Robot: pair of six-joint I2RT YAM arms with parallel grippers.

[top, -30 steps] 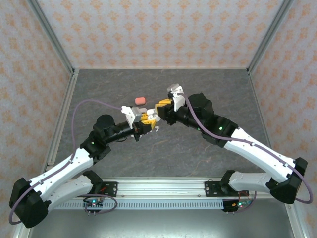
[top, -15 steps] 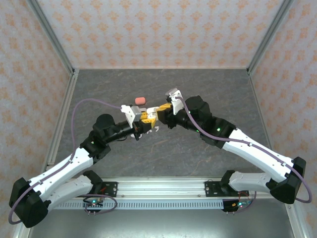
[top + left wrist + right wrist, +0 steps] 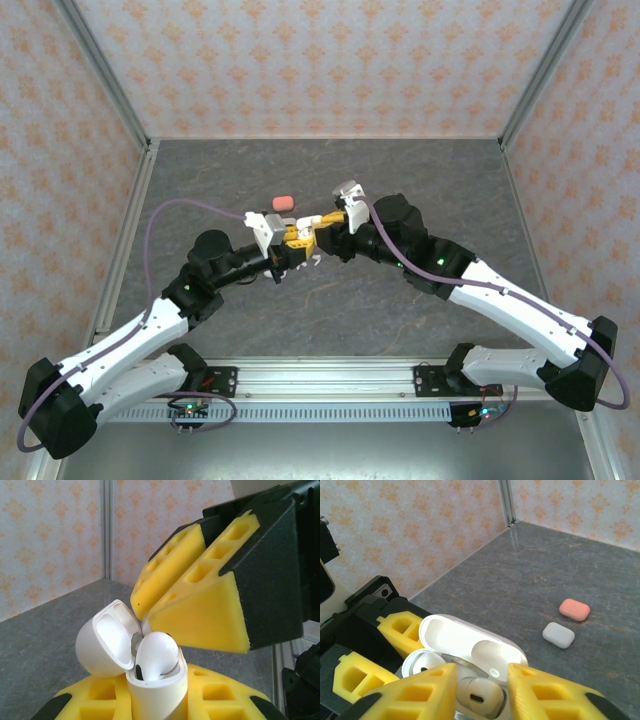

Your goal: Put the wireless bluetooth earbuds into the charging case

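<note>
My left gripper (image 3: 159,707) is shut on the white charging case (image 3: 161,696), held upright above the table with its lid (image 3: 106,641) flipped open. One white earbud (image 3: 157,654) sits in the case's near socket. In the right wrist view the case (image 3: 470,647) holds two earbuds, one at the left (image 3: 422,662) and one (image 3: 477,695) between my right gripper's yellow fingers (image 3: 415,692). My right gripper (image 3: 481,686) hovers just over the case, jaws slightly apart around that seated earbud. From above, both grippers meet at mid-table: left (image 3: 293,250), right (image 3: 312,233).
A closed salmon-pink case (image 3: 574,609) and a closed white case (image 3: 558,634) lie on the grey table beyond the grippers. The pink case (image 3: 284,202) is just behind the left gripper. Patterned walls enclose the table on three sides.
My right gripper has moved down and left onto the open case, and its jaws have parted a little around the earbud. The left gripper has stayed still with the case.
</note>
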